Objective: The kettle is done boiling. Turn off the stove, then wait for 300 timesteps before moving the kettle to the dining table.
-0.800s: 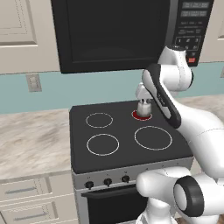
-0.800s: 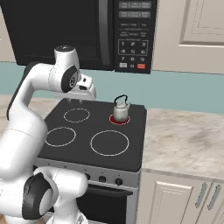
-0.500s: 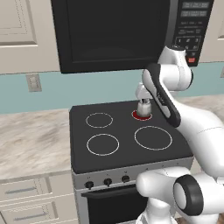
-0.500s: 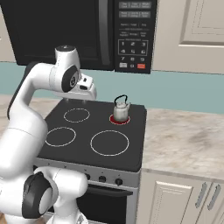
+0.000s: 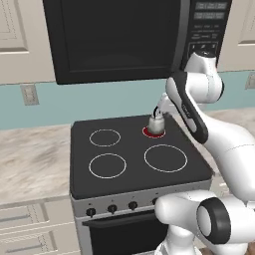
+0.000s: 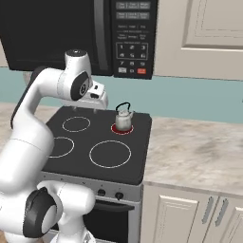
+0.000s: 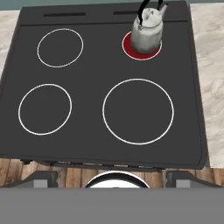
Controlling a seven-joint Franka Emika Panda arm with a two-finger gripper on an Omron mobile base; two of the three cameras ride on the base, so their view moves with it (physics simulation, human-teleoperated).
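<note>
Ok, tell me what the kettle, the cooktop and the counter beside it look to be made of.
Kettle: seemingly polished metal, silver-grey with soft reflections; thin black handle, material unclear.
Cooktop: looks like smooth black glass, flat with printed white rings, one glowing red under the kettle.
Counter: probably stone or a laminate imitation, beige-grey marbled pattern.

I can read no word or brand anywhere I look; the black microwave's control panel (image 6: 131,38) carries rows of small pale key legends, a display strip at its top and one red key at its lower right, but all of it except the keypad's digits is too small and blurred for me to make out; the black glass cooktop (image 7: 92,65) bears only four white-outlined rings, which are markings and not writing.
</note>
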